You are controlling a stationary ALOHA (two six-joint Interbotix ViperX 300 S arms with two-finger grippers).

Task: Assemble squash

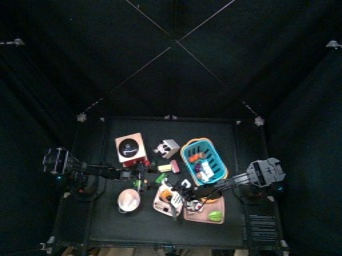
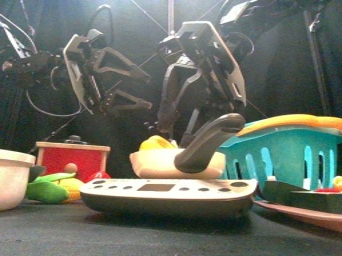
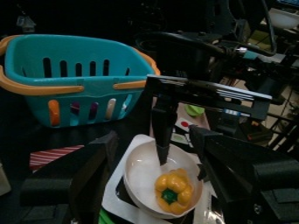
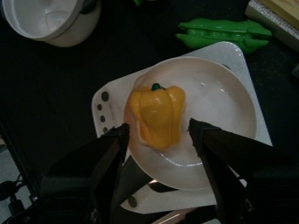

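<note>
A yellow toy vegetable [image 4: 158, 114] with a green stem, shaped like a bell pepper, lies in a white frying pan that sits on a toy stove [image 2: 167, 192]. My right gripper [image 4: 162, 147] is open, low over the pan, with one jaw on each side of the vegetable. My left gripper [image 3: 158, 179] is open and empty, a short way from the pan and facing it. The vegetable also shows in the left wrist view [image 3: 172, 189] and in the front view [image 2: 158, 146]. No second piece of it shows.
A teal basket [image 1: 201, 160] stands behind the stove, a red box [image 1: 130, 148] at the back left, a white bowl [image 4: 52, 19] left of the stove. Green pea pods [image 4: 228, 31] lie beside the pan. A pink tray [image 1: 210, 211] sits at the front right.
</note>
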